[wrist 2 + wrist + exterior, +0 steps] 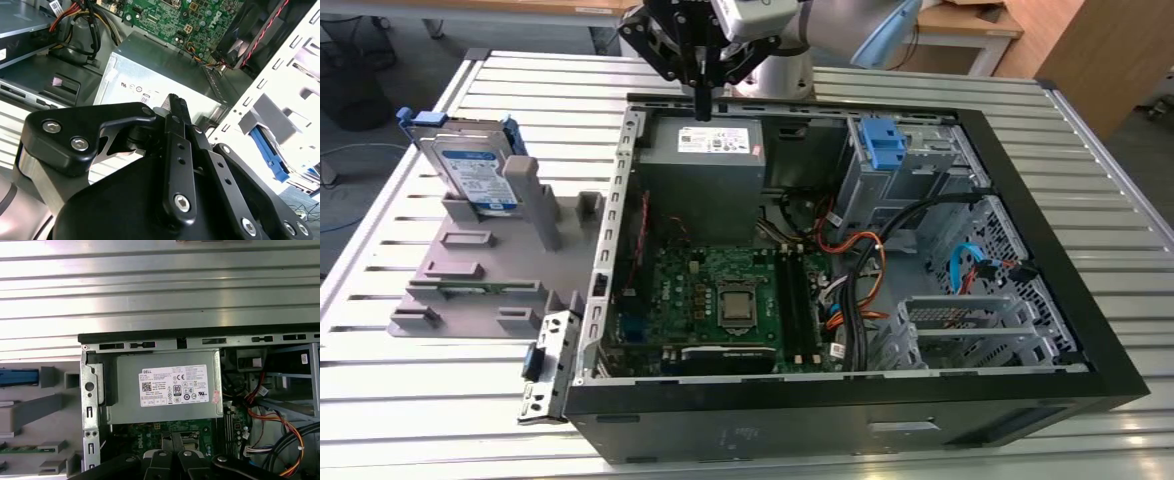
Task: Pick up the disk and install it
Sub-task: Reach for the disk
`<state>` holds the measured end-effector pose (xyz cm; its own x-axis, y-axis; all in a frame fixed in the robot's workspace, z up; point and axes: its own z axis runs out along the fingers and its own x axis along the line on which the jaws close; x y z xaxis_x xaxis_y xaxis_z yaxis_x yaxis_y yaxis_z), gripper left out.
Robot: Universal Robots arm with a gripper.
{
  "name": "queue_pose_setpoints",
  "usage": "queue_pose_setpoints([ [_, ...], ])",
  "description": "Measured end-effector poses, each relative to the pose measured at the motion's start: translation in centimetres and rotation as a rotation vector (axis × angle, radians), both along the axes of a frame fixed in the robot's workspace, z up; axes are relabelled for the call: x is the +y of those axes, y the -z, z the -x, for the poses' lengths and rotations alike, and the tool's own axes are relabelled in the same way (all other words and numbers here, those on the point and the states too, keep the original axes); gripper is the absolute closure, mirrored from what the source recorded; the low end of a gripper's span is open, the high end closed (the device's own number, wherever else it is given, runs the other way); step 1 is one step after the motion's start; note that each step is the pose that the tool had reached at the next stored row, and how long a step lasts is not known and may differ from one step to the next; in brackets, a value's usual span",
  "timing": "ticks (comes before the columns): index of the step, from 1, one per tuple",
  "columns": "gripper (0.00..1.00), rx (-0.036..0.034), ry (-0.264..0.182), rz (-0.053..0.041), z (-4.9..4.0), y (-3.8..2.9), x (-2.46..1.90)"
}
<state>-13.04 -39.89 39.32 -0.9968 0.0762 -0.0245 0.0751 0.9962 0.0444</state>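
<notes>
Exterior view angled down on computer case [854,425], both wrist views close above its power supply [165,387]

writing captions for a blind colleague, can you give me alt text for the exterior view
A robot arm's gripper, jaws shut and empty, hangs above the grey power supply inside an open computer case. At the exterior view's left, the disk in its blue carrier stands upright in a grey holder on a slatted metal table.

On the tabletop [400,420], the computer case [1067,330] is set centre-right; the disk [470,165] is stood in a rack [467,270] at the exterior view's upper left. The claw [703,105] is found over the power supply [704,150].
</notes>
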Motion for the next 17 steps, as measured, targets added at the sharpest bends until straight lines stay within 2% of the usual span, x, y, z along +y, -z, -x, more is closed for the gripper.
queue_pose_setpoints([
  [17,0.89,0.0000,0.000,0.0000,0.28,0.00,0.00],
])
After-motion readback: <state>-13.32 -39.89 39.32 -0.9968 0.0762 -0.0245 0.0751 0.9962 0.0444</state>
